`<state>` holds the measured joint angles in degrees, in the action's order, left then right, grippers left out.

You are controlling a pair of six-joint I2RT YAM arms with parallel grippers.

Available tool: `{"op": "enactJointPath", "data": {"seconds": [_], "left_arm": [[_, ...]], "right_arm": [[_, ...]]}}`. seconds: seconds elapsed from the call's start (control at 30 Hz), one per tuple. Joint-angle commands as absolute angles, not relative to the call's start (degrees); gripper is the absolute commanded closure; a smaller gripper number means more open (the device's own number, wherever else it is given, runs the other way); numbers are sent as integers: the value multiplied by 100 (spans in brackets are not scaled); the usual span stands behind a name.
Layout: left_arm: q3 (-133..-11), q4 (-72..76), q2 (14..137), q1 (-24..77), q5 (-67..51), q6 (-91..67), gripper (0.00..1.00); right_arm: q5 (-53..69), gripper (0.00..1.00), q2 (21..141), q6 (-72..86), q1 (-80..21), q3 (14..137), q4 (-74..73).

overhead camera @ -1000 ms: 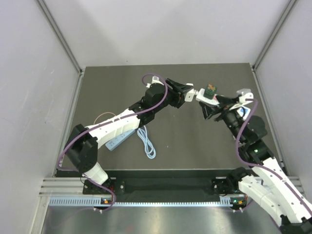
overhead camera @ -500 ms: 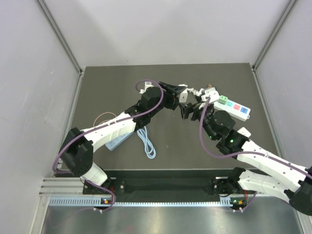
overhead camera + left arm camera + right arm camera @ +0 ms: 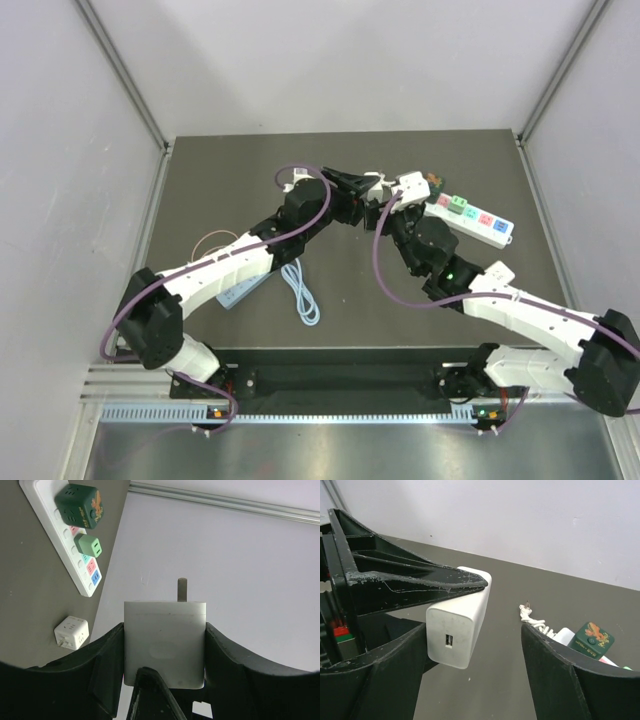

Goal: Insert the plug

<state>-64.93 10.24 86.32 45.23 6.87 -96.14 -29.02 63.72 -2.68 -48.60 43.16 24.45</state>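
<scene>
The white square plastic plug (image 3: 165, 650) is clamped by the left gripper (image 3: 164, 630), probably for handover; the right gripper (image 3: 472, 630) is held open around it.

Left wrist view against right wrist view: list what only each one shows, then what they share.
Only the left wrist view: the white adapter's metal prong, a white cube on the table, and the power strip's light green plug.
Only the right wrist view: the adapter's USB port, and the right claw open on either side of it.
Both: the adapter gripped in the left claw, and the dark green cube charger.
</scene>
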Motion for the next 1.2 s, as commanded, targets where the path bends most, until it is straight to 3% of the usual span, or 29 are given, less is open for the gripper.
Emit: {"op": "enactJointPath", "data": {"seconds": [0.0,0.13,0.17,0.23,0.3,0.33,0.43,0.47,0.53,0.57,0.63,0.9,1.17], "left_arm": [[-6487,1239,8332,4579,668,-9782,100],[-6451,1230,8323,4614,633,-9791,100],[-6416,1265,8332,4614,598,-9791,100],[-6372,1441,8341,4614,536,-9774,100],[-6285,1564,8358,4614,422,-9791,100],[-6258,1686,8367,4614,370,-9808,90],[-6179,1872,8411,4614,141,-9835,59],[-6170,1872,8429,4614,88,-9826,43],[-6126,1933,8403,4605,27,-9704,32],[-6065,1968,8385,4605,26,-9634,17],[-5994,1995,8358,4570,35,-9291,2],[-6011,1495,8446,4412,-501,-8413,1],[-6451,256,8341,4193,228,-7138,1]], "right_arm": [[-3015,28,6477,-422,-4922,4623,2970],[-2945,44,6618,-527,-4931,4702,3102],[-2901,58,6618,-527,-4931,4693,3155],[-2857,73,6627,-545,-4922,4720,3181],[-2769,97,6601,-571,-4931,4702,3217],[-2769,100,6557,-563,-4922,4693,3208],[-2804,100,6399,-493,-4931,4615,3182],[-2821,100,6355,-475,-4931,4614,3138],[-2813,100,6302,-370,-4922,4693,2771],[-2821,100,6293,-326,-4922,4719,2603],[-2830,100,6223,-177,-4922,4702,2235],[-3155,100,5179,983,-4852,4193,679],[-3024,100,4562,1722,-4202,4262,-1404]]}}
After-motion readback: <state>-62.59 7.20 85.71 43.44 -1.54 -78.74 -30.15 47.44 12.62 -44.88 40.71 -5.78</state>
